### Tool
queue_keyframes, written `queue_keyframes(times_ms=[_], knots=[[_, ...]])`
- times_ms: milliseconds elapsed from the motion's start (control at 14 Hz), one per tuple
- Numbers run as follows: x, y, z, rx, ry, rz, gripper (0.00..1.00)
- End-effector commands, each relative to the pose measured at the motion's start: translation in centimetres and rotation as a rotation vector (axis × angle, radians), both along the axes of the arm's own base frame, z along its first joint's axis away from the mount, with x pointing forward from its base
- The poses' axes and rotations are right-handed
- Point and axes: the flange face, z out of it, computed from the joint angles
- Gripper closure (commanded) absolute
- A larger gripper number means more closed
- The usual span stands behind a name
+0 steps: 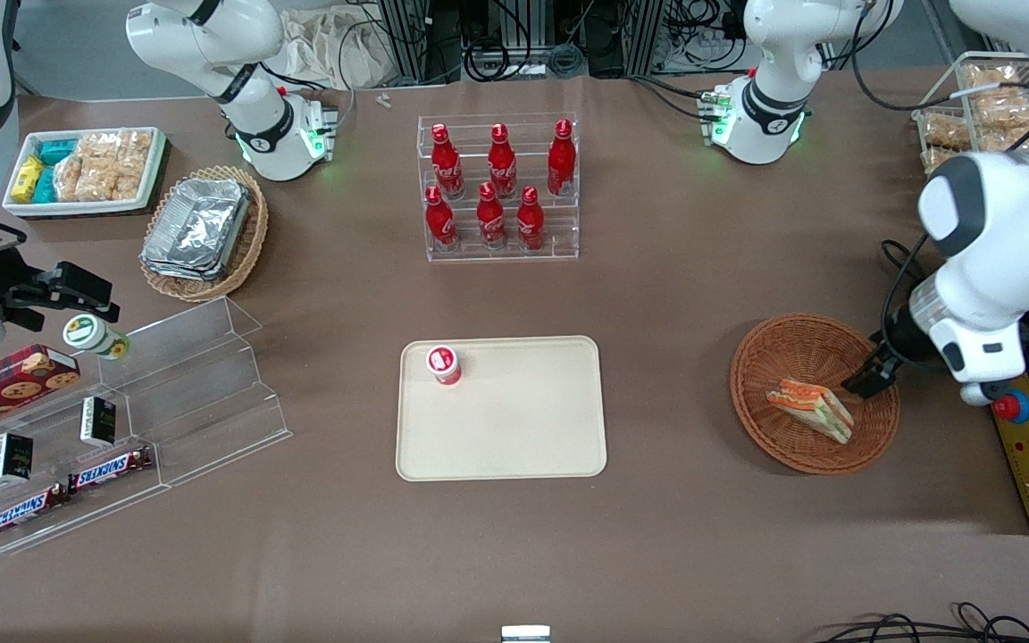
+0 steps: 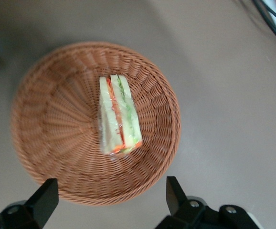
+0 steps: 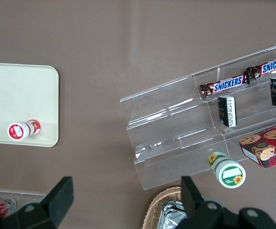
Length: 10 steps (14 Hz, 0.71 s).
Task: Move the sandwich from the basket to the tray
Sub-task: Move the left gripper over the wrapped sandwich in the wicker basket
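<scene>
One gripper [image 1: 870, 379], fingers spread wide and empty, is held well above the basket [image 1: 769, 357] rim, with the sandwich [image 1: 811, 409] lying inside.

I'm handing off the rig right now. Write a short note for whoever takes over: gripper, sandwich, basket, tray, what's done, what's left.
Gripper: the left arm's, open and empty, above the basket rim on the working arm's side, not touching the sandwich.
Sandwich: lying in the basket, toward the working arm's end of the table.
Tray: mid-table, holding only a small red-and-white cup in one corner.
Done: approach to the basket.
Left: lower, grasp the sandwich, lift it, carry it to the tray, set it on the bare part, release.
</scene>
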Motion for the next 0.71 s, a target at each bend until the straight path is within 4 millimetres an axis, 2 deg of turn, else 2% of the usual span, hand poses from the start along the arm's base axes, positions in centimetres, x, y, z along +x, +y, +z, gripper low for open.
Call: queue_keyframes(times_ms=[0, 143, 643], knots=[[1.2, -0.1, -4.2, -0.027, -0.001, 0.13, 0.0], [1.5, 0.0, -6.4, -0.034, 0.015, 0.153, 0.0], [1.8, 0.1, -10.5, -0.043, 0.025, 0.168, 0.0]])
